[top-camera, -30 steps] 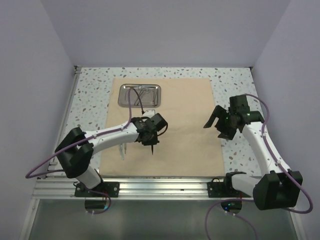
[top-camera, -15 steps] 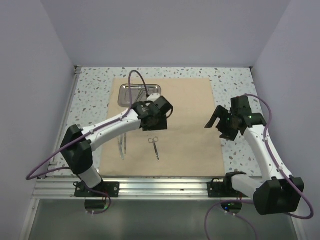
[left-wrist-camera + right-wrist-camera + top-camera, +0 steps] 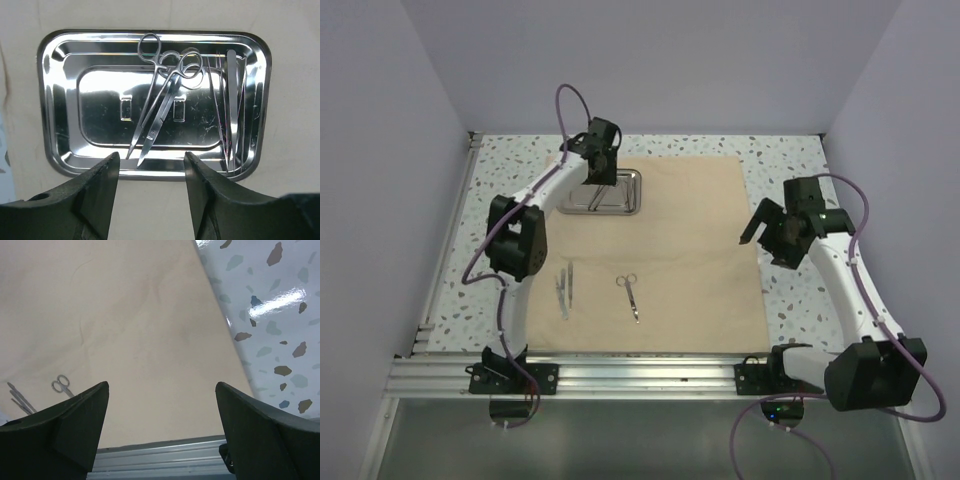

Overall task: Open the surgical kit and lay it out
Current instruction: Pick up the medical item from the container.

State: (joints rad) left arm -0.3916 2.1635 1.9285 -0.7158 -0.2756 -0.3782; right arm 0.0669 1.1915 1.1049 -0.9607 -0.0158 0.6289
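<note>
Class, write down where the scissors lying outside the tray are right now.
In the top view the scissors lie on the near left part of the cloth, just right of the tweezers and well short of the tray.

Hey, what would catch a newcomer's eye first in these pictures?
The shiny rectangular steel tray stands out at the far left of the beige cloth wrap, holding silver ring-handled instruments, with the left gripper hovering open above it. Nearer, small silver scissors and tweezers lie on the cloth.

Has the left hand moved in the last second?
Yes. The left hand went from the near middle of the cloth, by the scissors, to over the steel tray farther back.
</note>
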